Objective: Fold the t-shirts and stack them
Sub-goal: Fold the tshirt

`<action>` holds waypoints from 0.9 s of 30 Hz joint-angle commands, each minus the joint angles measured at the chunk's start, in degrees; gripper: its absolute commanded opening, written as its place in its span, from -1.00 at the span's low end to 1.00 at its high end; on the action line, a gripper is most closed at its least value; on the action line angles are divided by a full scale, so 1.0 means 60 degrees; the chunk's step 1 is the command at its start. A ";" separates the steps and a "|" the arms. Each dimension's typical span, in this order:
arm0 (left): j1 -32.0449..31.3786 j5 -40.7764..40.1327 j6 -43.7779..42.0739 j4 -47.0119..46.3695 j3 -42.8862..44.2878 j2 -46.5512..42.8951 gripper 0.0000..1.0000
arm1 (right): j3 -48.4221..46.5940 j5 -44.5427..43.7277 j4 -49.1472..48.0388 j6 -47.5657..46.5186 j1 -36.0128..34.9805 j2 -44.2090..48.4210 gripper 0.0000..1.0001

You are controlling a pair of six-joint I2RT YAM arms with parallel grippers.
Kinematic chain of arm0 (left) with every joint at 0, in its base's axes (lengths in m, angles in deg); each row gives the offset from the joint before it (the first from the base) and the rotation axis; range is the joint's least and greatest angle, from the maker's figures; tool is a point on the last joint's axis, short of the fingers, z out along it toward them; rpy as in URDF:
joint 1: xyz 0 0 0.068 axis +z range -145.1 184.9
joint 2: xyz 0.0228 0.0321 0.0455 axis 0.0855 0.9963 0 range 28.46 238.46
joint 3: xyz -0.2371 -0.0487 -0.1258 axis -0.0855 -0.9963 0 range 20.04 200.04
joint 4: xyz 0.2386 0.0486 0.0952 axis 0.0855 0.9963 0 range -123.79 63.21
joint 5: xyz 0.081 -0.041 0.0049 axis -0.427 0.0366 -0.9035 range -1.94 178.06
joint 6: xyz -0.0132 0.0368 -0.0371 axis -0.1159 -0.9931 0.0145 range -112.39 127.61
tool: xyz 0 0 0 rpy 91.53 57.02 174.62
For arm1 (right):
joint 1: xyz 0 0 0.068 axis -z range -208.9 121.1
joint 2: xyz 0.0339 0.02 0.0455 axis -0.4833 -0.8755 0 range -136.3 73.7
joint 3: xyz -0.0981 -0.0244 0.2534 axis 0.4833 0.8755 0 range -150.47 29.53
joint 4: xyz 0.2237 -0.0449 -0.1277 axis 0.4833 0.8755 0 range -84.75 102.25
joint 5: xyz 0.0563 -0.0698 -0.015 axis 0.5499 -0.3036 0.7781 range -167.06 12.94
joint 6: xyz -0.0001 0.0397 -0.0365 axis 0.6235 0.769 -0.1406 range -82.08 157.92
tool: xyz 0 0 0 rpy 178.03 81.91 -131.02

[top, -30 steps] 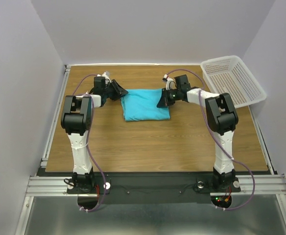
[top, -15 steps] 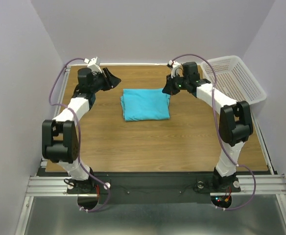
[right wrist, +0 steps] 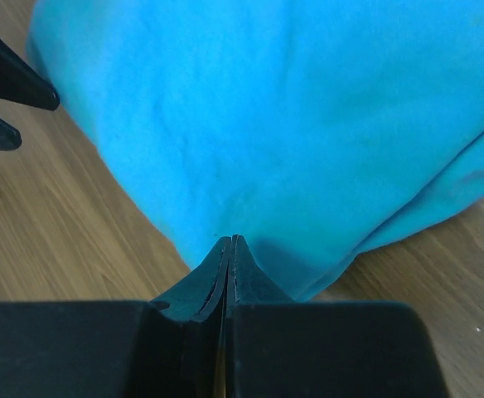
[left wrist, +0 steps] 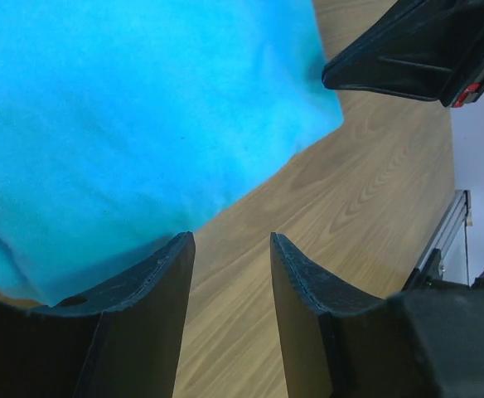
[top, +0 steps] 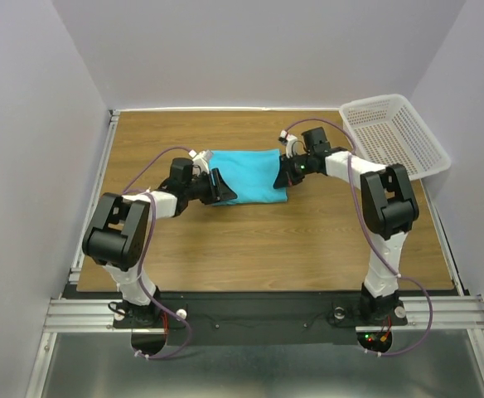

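Setting: robotics lab test cell. Evidence: wood-grain worktop [top: 250, 240] boxed in on three sides by plain pale walls [top: 250, 50]. Aluminium extrusion rail [top: 84, 313] along the near edge. Left arm [top: 134, 249] and right arm [top: 380, 249] bolted to a black base plate [top: 258, 319]. Purple cabling [top: 430, 311] exposed; status LEDs [top: 375, 337] lit.

White-black arms [top: 134, 269] (purple cables [top: 429, 312])

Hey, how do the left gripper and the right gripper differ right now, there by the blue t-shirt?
The left gripper stands open, with bare wood between its fingers; the right gripper is shut, its fingers pressed together. The left gripper sits at the near-left corner of the folded t-shirt, the right gripper at its right edge. Both are black and point at the t-shirt.
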 commanded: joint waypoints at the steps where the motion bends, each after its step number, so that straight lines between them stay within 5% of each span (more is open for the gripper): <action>1: 0.0104 -0.0155 0.0097 -0.1060 0.0019 0.0435 0.04 | 0.0154 -0.0158 0.0189 -0.0269 0.0023 -0.0413 -0.99; 8: 0.0090 -0.0317 -0.0065 -0.1031 0.0034 0.0995 0.03 | 0.0418 -0.0687 0.0423 -0.0679 0.0052 -0.0415 -0.99; 16: 0.0163 -0.1104 -0.0241 -0.0110 0.0092 -0.1873 0.15 | -0.0547 -0.0731 0.0745 -0.1192 0.0345 0.1473 -0.85; 20: 0.0556 -0.1855 0.0431 0.0447 -0.0375 -0.3018 0.56 | -0.0491 -0.1198 0.0877 -0.1499 0.0492 0.2572 -0.47; 25: 0.0851 -0.1957 0.0506 0.1445 -0.0565 -0.2770 0.57 | 0.0869 -0.2442 0.0848 -0.2465 0.0638 0.4094 0.27; 27: 0.0851 -0.1972 0.0521 0.1445 -0.0654 -0.2624 0.57 | 0.1266 -0.2387 0.0848 -0.2584 0.0828 0.4447 0.39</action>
